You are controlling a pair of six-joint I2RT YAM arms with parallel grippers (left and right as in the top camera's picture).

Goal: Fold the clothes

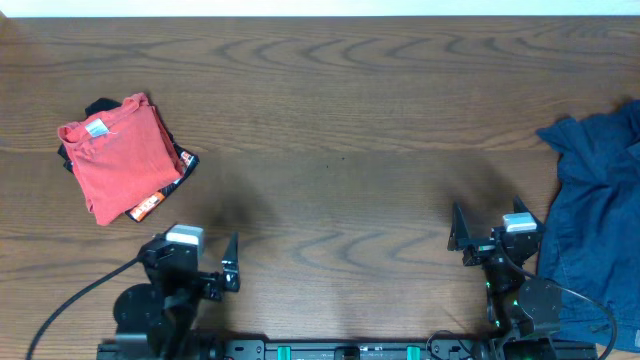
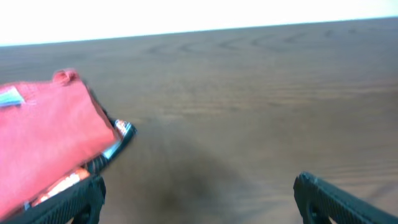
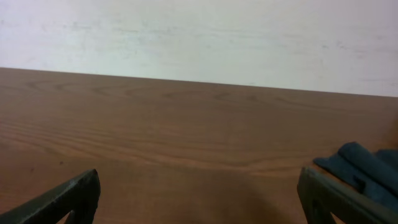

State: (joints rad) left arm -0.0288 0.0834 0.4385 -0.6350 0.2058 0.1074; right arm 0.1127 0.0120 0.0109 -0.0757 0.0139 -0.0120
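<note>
A folded red garment [image 1: 118,153] lies at the left of the table on top of a dark folded piece with an orange and white print [image 1: 150,204]. It also shows in the left wrist view [image 2: 50,140]. A crumpled dark blue garment [image 1: 598,220] lies at the right edge; a corner shows in the right wrist view [image 3: 364,168]. My left gripper [image 1: 222,262] [image 2: 199,199] is open and empty, near the front edge, right of the red pile. My right gripper [image 1: 470,235] [image 3: 199,196] is open and empty, just left of the blue garment.
The wooden table [image 1: 340,130] stretches between the two piles. A pale wall [image 3: 199,37] stands behind its far edge. The arm bases and a black cable [image 1: 60,310] sit along the front edge.
</note>
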